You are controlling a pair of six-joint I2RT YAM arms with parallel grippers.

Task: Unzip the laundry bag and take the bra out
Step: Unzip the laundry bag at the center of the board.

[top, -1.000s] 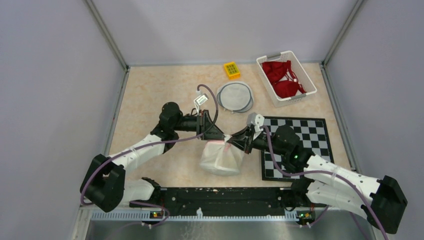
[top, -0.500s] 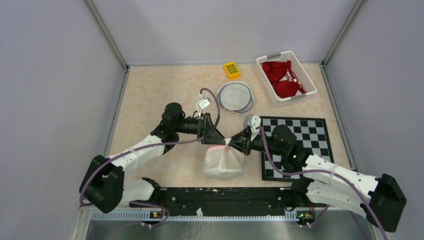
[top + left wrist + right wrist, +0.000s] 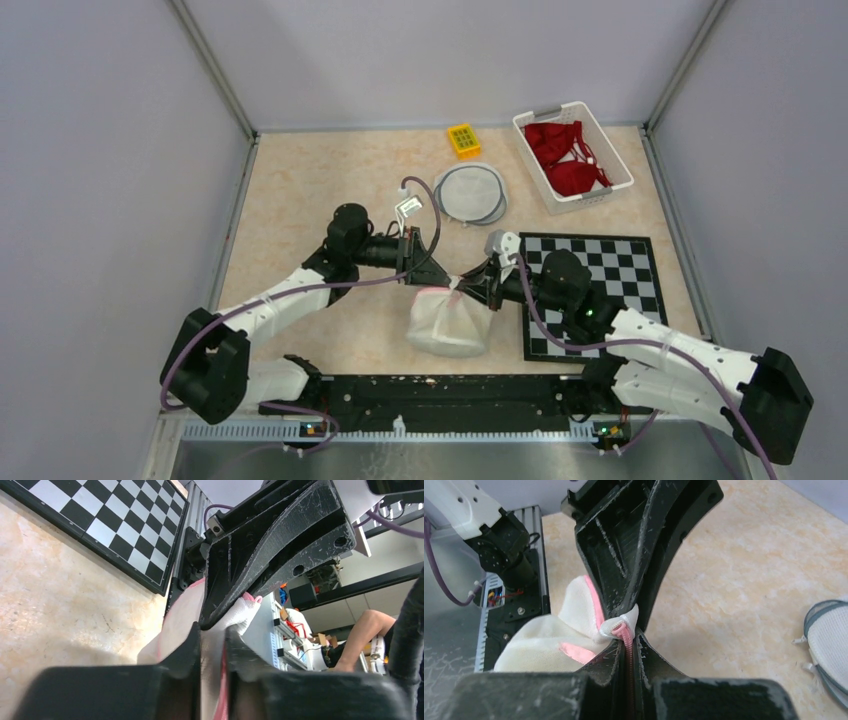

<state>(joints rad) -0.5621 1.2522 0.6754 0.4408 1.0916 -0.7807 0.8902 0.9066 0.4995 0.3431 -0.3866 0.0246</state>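
The right jaws are pressed together on the pink zipper (image 3: 626, 636) at the top corner of the bag (image 3: 447, 322), its fingers (image 3: 610, 661) pinching the tape just below the white end tab. The left jaws meet them head-on from the other side. They are nearly closed, with a fold of the white bag cloth caught between their fingers (image 3: 186, 652), so they grip the bag itself, touching or just beside the right pair's hold. The pinched corner is drawn up to a peak between the two sets of jaws, and pink trim runs down from it. The rest of the bag sags below as a rounded white bundle hanging above the counter (image 3: 300, 190). It hangs between the two arms near the front edge, just left of the checkered mat (image 3: 620, 270). What the bag holds cannot be made out through the cloth, and I cannot tell how far the zipper is undone. Beyond the jaws, a round grey mesh pouch (image 3: 470, 193) lies flat on the counter, with a small yellow block (image 3: 463, 140) behind it. At the far right corner a white basket (image 3: 608, 145) holds red bras (image 3: 562, 155), well apart from the bag.
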